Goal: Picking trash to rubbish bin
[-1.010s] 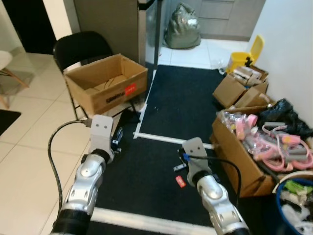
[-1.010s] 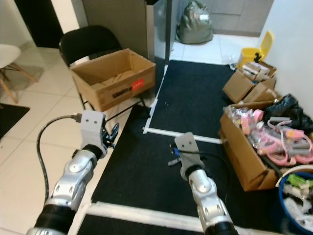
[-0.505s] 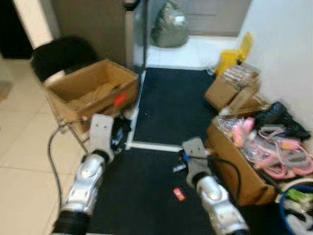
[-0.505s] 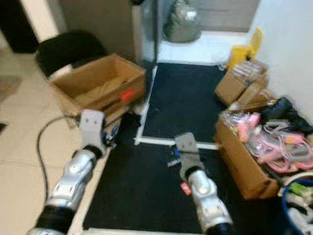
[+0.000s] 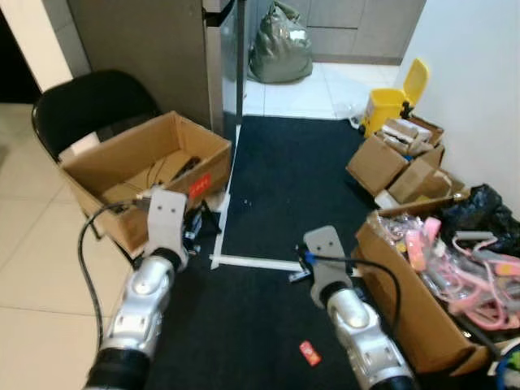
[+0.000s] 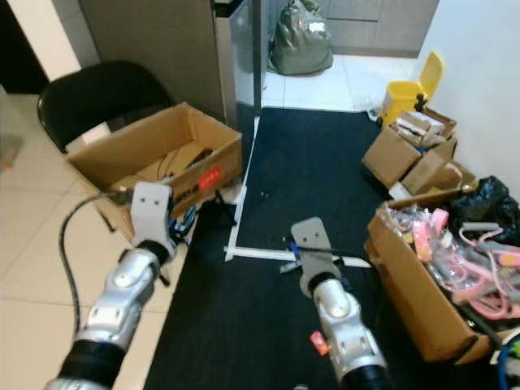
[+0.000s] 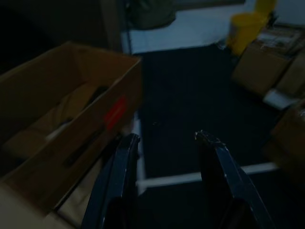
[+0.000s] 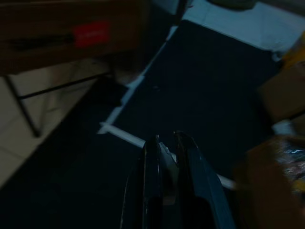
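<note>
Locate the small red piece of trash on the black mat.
In the left eye view, the red trash lies on the black mat low in the picture, just left of the right arm and left of the cardboard box of pink items.

Both my silver arms reach forward and down, side by side. My left hand (image 7: 164,143) has its two black fingers (image 7: 119,176) spread well apart. My right hand (image 8: 167,143) has its fingers (image 8: 152,181) drawn close together, pinching a small pale scrap (image 8: 167,160) between them.

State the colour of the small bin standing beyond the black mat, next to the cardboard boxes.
Yellow. The small bin with its raised lid shows best in the left eye view.
</note>
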### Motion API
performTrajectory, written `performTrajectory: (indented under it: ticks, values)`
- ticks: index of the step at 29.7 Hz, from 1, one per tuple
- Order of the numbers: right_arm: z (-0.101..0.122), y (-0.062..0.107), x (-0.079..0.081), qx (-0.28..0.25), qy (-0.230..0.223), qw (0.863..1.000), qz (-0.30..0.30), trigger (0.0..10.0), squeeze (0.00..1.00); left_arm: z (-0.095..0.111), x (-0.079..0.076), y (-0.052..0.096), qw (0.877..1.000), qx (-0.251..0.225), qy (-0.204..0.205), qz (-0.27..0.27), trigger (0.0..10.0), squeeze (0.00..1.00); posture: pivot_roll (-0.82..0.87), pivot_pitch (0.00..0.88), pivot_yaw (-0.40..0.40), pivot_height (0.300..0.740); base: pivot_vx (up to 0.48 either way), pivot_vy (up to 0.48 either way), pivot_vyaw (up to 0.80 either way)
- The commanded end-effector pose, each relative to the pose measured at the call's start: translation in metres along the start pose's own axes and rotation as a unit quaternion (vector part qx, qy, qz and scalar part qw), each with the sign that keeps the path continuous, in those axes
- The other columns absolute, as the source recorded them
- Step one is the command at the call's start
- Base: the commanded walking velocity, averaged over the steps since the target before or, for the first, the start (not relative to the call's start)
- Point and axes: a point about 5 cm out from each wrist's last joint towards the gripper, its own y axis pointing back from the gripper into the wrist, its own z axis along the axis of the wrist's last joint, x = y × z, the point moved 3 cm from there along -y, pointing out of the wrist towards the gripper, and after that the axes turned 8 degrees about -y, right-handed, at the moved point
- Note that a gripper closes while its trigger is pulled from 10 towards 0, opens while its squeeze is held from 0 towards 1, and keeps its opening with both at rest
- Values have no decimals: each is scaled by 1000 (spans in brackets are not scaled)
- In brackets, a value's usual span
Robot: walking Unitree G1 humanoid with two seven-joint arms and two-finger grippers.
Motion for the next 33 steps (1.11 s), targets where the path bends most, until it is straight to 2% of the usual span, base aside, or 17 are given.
performTrajectory:
  ticks: [1, 14, 20, 29, 33]
  values:
    - [-3, 1, 1, 4, -4, 1000, -1, 10000, 0, -8, 3, 3, 1000, 16, -3, 2, 10000, 4, -42, 110, 0, 740, 420, 0, 0]
    - [-1, 0, 0, 3, 2, 1000, -3, 10000, 0, -8, 3, 3, 1000, 16, -3, 3, 10000, 4, -41, 113, -1, 740, 415, 0, 0]
    - [-2, 0, 1, 7, 25, 1000, 2, 10000, 0, -8, 3, 3, 1000, 16, -4, 3, 10000, 8, -39, 114, 0, 740, 414, 0, 0]
    - [-4, -1, 1, 10, 29, 1000, -1, 10000, 0, -8, 4, 2, 1000, 16, -5, 1, 10000, 8, -36, 113, 3, 740, 414, 0, 730]
    - [-4, -1, 0, 7, 9, 1000, -8, 10000, 0, -8, 4, 2, 1000, 16, -6, 1, 10000, 4, -34, 111, 5, 740, 412, 0, 0]
